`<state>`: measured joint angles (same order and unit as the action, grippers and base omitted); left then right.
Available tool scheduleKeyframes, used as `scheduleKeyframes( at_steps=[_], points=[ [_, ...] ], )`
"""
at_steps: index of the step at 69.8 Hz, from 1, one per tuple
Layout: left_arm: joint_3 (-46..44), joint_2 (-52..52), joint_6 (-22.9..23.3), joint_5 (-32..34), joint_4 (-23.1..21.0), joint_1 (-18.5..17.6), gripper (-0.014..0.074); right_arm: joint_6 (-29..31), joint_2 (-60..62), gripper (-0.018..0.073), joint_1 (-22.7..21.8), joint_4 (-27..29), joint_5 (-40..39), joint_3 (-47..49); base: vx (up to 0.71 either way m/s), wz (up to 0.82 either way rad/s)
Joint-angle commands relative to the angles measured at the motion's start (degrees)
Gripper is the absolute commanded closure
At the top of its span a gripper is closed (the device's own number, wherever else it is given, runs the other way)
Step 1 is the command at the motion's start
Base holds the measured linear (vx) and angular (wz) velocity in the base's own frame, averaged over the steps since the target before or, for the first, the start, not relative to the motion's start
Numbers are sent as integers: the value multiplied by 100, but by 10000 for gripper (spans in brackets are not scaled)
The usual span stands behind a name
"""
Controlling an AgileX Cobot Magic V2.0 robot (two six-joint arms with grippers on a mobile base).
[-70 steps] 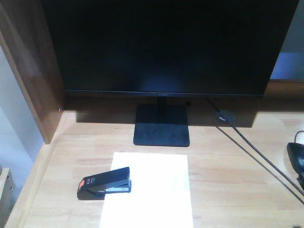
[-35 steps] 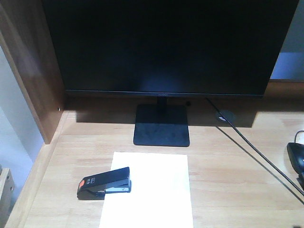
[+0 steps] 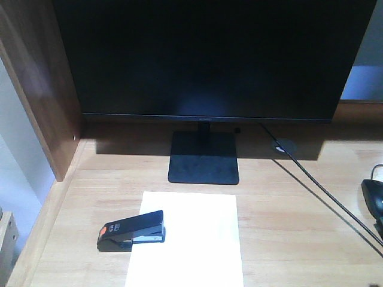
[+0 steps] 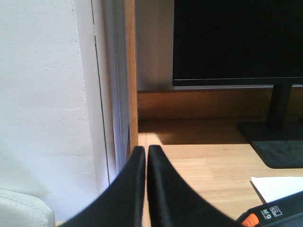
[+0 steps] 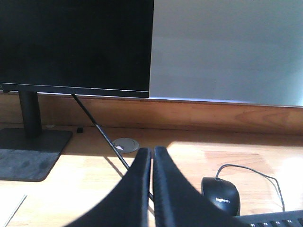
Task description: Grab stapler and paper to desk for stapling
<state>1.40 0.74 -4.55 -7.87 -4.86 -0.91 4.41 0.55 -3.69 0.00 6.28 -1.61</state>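
The black stapler (image 3: 131, 231) with an orange-red patch lies on the desk (image 3: 287, 233), its front end over the left edge of the white paper (image 3: 191, 239). In the left wrist view the stapler's end (image 4: 274, 217) and a paper corner (image 4: 279, 187) show at the lower right. My left gripper (image 4: 146, 150) is shut and empty, left of the stapler near the desk's left side panel. My right gripper (image 5: 152, 150) is shut and empty, over the desk's right part. Neither gripper shows in the front view.
A black monitor (image 3: 209, 57) on a stand (image 3: 203, 164) fills the back. A cable (image 3: 323, 194) runs diagonally from the monitor's lower edge. A black mouse (image 5: 220, 194) and a keyboard edge (image 5: 270, 221) lie at right. A wooden side panel (image 3: 36, 89) stands at left.
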Motion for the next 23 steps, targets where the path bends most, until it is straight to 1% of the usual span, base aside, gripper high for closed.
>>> scheduleKeyframes(
  at_steps=[1, 23],
  points=[
    [55, 84, 51, 437, -67, -8, 603, 14, 55, 565, -30, -38, -450, -23, 0, 0],
    [55, 84, 51, 437, -67, -8, 603, 14, 55, 565, -30, -38, -450, -23, 0, 0]
  ],
)
